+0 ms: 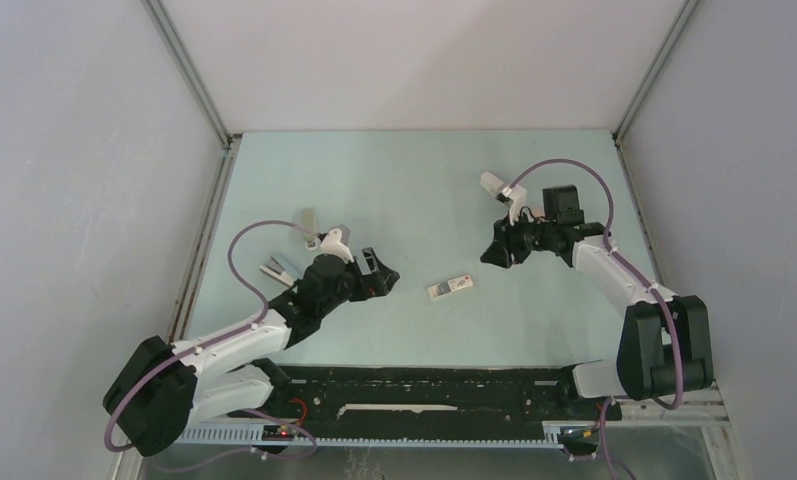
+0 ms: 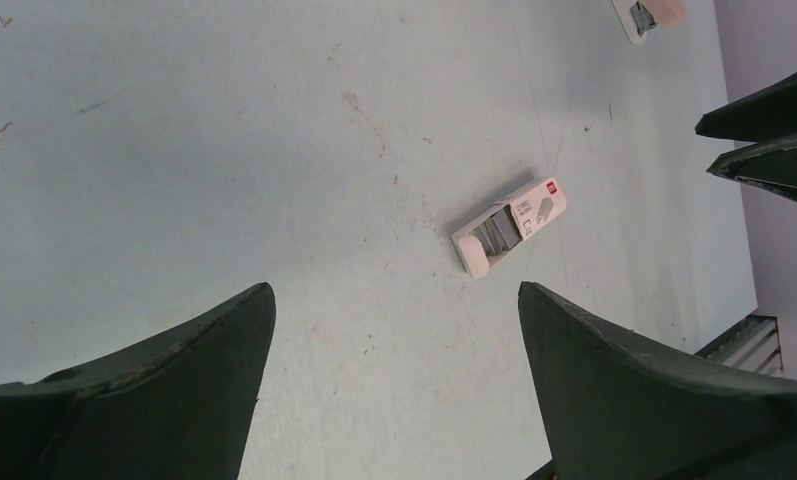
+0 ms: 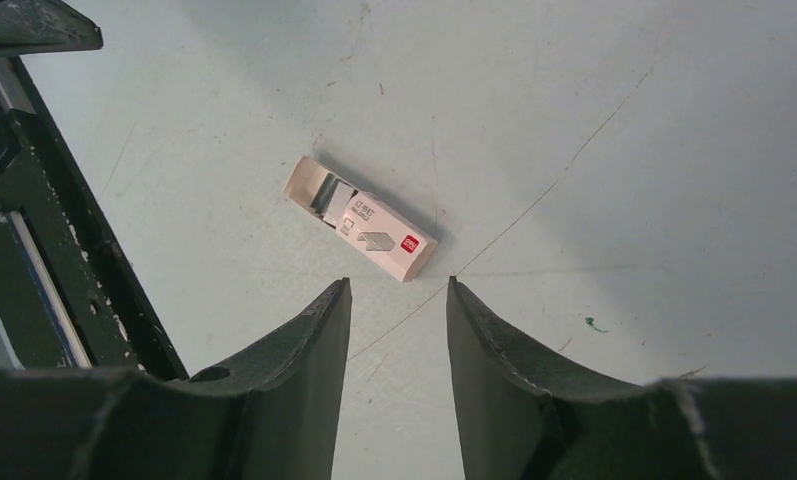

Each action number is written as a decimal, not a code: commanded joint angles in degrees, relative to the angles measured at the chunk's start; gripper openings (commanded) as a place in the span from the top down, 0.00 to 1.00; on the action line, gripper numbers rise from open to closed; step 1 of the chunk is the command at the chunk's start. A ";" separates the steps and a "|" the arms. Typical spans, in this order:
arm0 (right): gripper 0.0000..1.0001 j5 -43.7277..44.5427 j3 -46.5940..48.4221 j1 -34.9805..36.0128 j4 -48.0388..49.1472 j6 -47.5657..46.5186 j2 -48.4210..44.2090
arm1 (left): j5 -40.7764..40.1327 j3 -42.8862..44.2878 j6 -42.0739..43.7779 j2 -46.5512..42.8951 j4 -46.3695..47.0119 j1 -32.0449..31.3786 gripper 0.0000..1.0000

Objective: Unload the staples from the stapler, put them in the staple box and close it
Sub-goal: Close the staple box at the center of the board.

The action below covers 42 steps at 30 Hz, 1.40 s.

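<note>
Front middle of the desk (image 1: pixel 394 180): small box (image 1: pixel 450 288), lying flat along the 8-to-2 line. Tucked in its 8 o'clock end, staples (image 3: pixel 326 192). At 9 o'clock of the box, left hand (image 1: pixel 382 272), near but not touching. Out at 2 o'clock of the box, right hand (image 1: pixel 491 255), likewise apart. Past that hand at 12 o'clock, stapler (image 1: pixel 494 185), on the far right part of the desk. Behind the left hand, toward the desk's left edge: far item (image 1: pixel 307 218) at 10 o'clock, near item (image 1: pixel 277 268) at 9 o'clock, too small to identify.
</note>
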 commanded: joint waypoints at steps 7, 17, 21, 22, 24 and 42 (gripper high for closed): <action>0.51 2.74 -0.10 0.33 2.44 1.25 1.87 | 3.60 0.94 -1.82 4.26 6.39 0.59 0.03; 0.51 7.39 1.31 3.10 3.55 2.64 6.22 | 6.84 0.62 -3.40 8.92 9.09 1.33 0.04; 0.55 9.97 6.14 3.37 0.72 4.60 12.48 | 9.52 1.21 -3.86 12.29 11.10 2.49 0.08; 0.57 10.53 7.89 3.37 -0.03 4.99 13.70 | 10.20 1.39 -4.07 13.06 11.72 2.89 0.09; 0.58 12.11 9.22 3.53 -0.18 5.63 15.78 | 11.32 2.04 -4.36 14.63 12.31 3.34 0.10; 0.74 17.08 10.28 5.91 -6.26 3.59 20.49 | 23.51 14.73 -1.85 31.05 7.64 1.02 0.50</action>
